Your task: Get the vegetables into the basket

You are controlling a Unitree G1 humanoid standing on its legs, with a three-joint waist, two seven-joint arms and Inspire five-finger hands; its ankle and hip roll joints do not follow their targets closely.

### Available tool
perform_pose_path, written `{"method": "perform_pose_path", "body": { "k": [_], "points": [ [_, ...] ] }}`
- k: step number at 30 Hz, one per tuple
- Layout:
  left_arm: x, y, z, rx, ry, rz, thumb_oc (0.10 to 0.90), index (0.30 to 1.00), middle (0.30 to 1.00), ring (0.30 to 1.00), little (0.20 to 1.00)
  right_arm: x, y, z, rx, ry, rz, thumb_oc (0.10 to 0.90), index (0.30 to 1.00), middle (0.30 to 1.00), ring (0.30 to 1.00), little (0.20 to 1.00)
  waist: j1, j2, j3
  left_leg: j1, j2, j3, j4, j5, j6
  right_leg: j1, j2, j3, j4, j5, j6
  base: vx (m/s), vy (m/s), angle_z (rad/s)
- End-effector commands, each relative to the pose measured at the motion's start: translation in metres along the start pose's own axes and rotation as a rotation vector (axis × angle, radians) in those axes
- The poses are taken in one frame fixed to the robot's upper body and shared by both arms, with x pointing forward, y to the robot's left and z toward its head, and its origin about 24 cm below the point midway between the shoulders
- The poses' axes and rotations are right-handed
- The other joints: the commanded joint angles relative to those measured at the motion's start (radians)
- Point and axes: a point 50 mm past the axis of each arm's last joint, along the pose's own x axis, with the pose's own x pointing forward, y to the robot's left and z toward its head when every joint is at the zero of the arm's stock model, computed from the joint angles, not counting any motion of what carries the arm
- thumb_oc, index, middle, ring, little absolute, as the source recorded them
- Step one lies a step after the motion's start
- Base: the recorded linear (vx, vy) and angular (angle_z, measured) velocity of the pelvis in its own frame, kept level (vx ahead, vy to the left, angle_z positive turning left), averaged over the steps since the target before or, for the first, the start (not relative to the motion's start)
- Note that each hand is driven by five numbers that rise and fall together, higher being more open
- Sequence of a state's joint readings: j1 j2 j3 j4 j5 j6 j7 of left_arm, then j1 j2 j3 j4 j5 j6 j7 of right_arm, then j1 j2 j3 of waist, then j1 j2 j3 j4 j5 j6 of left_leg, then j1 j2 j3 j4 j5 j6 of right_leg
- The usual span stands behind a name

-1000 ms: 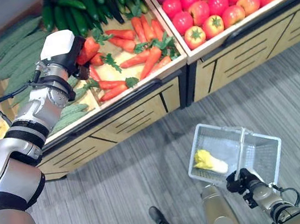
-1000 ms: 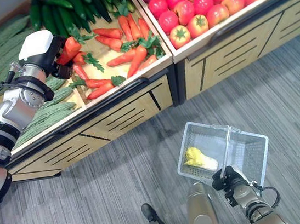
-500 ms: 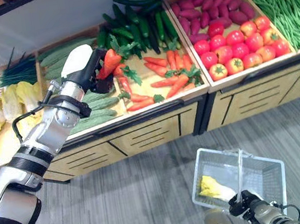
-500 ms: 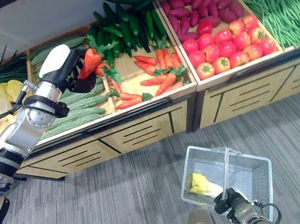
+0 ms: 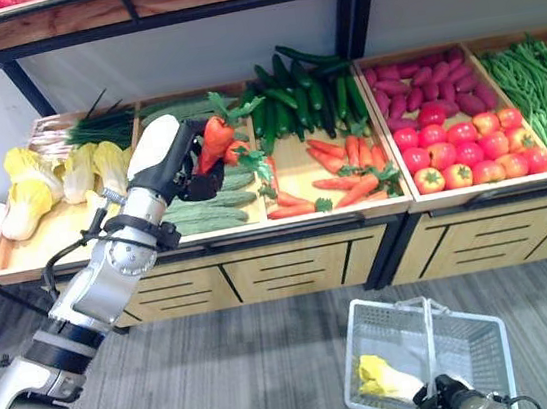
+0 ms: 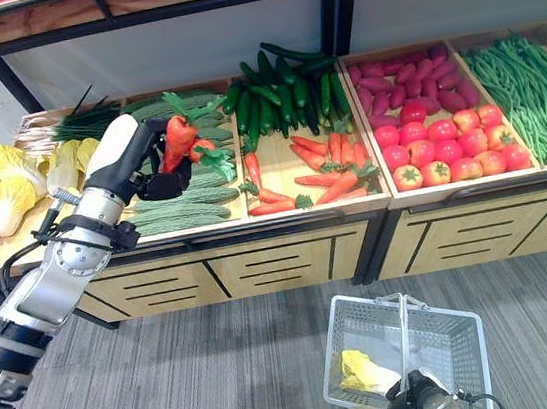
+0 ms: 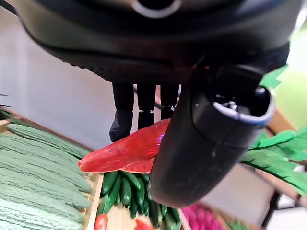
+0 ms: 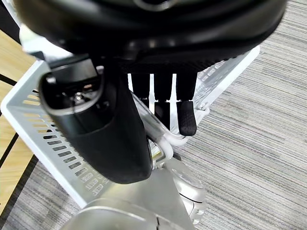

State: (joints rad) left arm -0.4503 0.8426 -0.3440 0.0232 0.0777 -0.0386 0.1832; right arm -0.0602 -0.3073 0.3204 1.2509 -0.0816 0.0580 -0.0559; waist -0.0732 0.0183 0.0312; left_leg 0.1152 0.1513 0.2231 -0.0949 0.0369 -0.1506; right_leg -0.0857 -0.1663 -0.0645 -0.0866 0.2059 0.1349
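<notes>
Two red-orange carrots (image 5: 213, 144) with green leaves are being pinched in the left hand (image 5: 175, 157), upper left of centre, above the cucumbers (image 5: 199, 212). At the lower edge, the white basket (image 5: 471, 348) is being gripped by the handle in the right hand (image 5: 443, 405), partly cut off; a yellow cabbage (image 5: 377, 378) is lying inside.

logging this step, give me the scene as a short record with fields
left hand: shut on two carrots, lifted above the crates
right hand: shut on the basket handle
basket: white, held over the floor, holds one cabbage
crates: cabbages, cucumbers, carrots, tomatoes, green beans
</notes>
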Motion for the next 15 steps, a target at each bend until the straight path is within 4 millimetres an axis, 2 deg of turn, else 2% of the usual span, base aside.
{"method": "perform_pose_path", "body": {
  "k": [1, 9, 15],
  "points": [
    [0.016, 0.051, 0.034, -0.016, -0.171, 0.215, 0.4, 0.3, 0.3, 0.3, 0.3, 0.0, 0.009, -0.004, -0.074, 0.014, 0.046, 0.4, 0.3, 0.3, 0.3, 0.3, -0.004, -0.021, -0.037, 0.012, -0.067, -0.034, 0.008, -0.035, 0.027, 0.072, -0.055, -0.015, 0.016, -0.066, 0.093, -0.02, 0.033, 0.14],
    [-0.006, 0.036, 0.024, -0.116, -0.126, 0.217, 0.4, 0.3, 0.3, 0.3, 0.3, -0.001, 0.015, -0.003, -0.07, 0.009, 0.062, 0.4, 0.3, 0.3, 0.3, 0.3, 0.013, -0.044, -0.04, 0.019, -0.079, -0.045, 0.008, -0.04, 0.039, 0.09, -0.063, -0.022, 0.018, -0.066, 0.094, -0.01, 0.015, 0.07],
    [-0.013, 0.031, 0.02, -0.153, -0.104, 0.217, 0.4, 0.3, 0.3, 0.3, 0.3, -0.001, 0.018, -0.004, -0.071, 0.013, 0.067, 0.4, 0.3, 0.3, 0.3, 0.3, 0.02, -0.055, -0.041, 0.016, -0.082, -0.051, 0.008, -0.041, 0.043, 0.091, -0.067, -0.022, 0.016, -0.065, 0.096, 0.0, 0.0, 0.0]
  ]
}}
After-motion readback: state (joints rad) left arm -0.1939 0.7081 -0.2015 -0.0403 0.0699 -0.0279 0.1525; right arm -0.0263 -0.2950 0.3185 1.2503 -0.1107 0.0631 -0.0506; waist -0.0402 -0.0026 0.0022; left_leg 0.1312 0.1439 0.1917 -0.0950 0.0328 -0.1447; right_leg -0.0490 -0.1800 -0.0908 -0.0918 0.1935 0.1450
